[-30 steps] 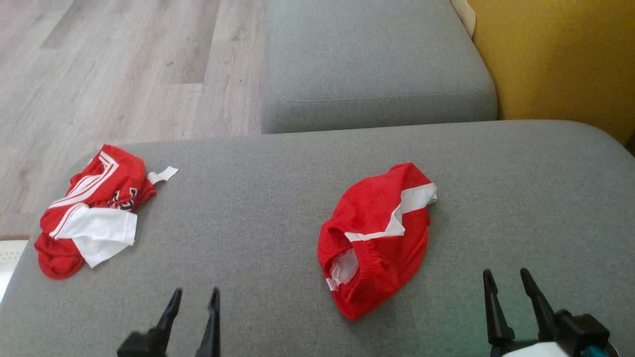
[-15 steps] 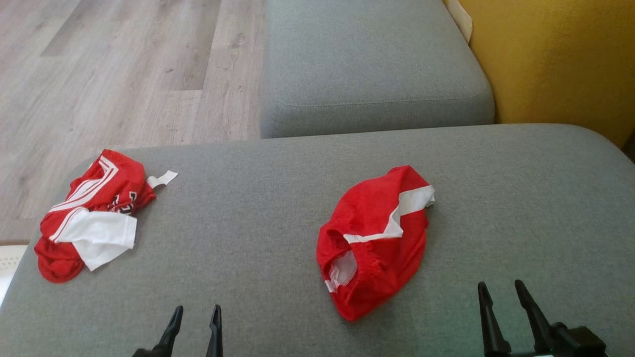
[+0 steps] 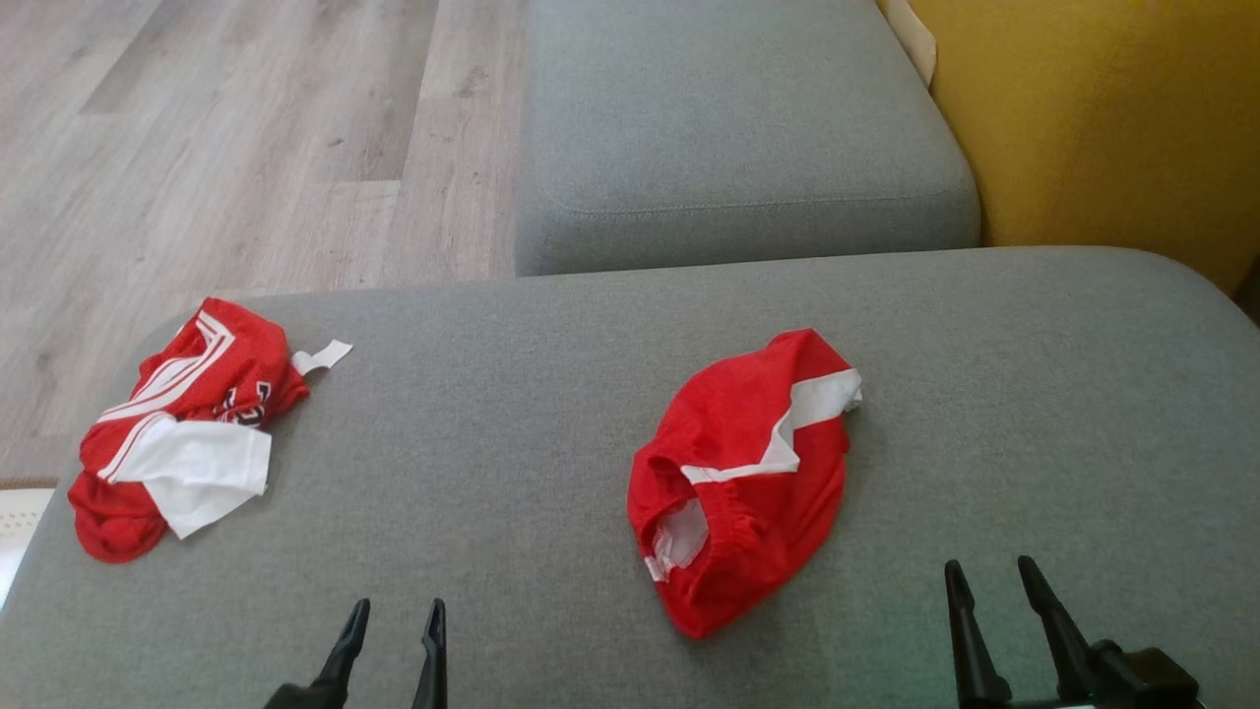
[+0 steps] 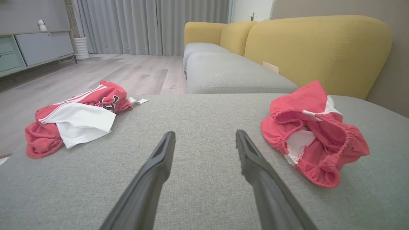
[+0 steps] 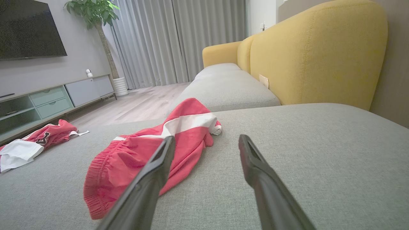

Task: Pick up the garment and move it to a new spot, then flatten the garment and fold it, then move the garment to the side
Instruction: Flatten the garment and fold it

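Note:
A crumpled red garment (image 3: 738, 473) with a white stripe and an elastic waistband lies in the middle of the grey seat cushion (image 3: 512, 414). In the left wrist view the garment (image 4: 313, 140) is to the right of my fingers, waistband opening toward me. In the right wrist view the garment (image 5: 143, 156) lies left of and partly behind my left finger. My left gripper (image 3: 399, 606) is open near the front edge, left of the garment. My right gripper (image 3: 988, 566) is open to the garment's right. Both the left gripper (image 4: 205, 134) and the right gripper (image 5: 207, 138) are empty.
A second red-and-white garment (image 3: 177, 423) lies bunched at the cushion's far left edge. Another grey cushion (image 3: 728, 118) lies beyond, with the yellow backrest (image 3: 1112, 118) on the right and wooden floor (image 3: 246, 128) on the left.
Both grippers have drawn back a little toward the bottom of the head view. The view itself has shifted slightly. The garments lie as before.

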Controlling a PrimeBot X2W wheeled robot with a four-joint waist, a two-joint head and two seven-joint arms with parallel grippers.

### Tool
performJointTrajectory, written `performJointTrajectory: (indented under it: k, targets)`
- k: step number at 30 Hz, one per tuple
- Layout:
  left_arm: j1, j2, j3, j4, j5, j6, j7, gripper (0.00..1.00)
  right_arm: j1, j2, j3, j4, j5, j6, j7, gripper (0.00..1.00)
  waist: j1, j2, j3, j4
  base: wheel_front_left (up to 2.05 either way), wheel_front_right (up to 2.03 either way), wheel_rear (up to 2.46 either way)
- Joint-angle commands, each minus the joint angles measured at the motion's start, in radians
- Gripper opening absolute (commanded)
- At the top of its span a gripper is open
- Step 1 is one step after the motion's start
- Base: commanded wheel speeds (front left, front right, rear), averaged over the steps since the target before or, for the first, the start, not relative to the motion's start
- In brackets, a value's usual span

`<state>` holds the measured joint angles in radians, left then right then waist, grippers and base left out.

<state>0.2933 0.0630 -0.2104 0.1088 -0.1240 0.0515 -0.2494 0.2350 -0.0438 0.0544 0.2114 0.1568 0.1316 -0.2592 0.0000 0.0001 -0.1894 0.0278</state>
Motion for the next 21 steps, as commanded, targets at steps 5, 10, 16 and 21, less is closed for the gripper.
performJointTrajectory:
  k: [5,10,16,21]
  targets:
    - [-0.070,-0.012,0.030,-0.029,0.025,-0.003,-0.012,1.00,-0.051,-0.006,0.031,-0.023,0.001,-0.001,-0.003,1.00,0.0000,-0.0001,-0.002,0.002,0.00,0.00,0.00]
    - [-0.072,-0.012,0.029,-0.022,0.028,-0.002,-0.012,1.00,-0.051,-0.006,0.038,-0.013,0.000,-0.001,-0.003,1.00,0.0000,-0.0001,-0.005,0.002,0.00,0.00,0.00]
    - [-0.073,-0.013,0.026,-0.016,0.030,0.001,-0.012,1.00,-0.053,-0.006,0.044,-0.009,0.000,-0.001,-0.003,1.00,0.0000,-0.0001,-0.005,-0.005,0.00,0.00,0.00]
    - [-0.076,-0.013,0.023,-0.006,0.027,0.001,-0.012,1.00,-0.054,-0.006,0.041,-0.009,-0.004,-0.001,-0.003,1.00,0.0000,-0.0001,-0.005,-0.009,0.00,0.00,0.00]
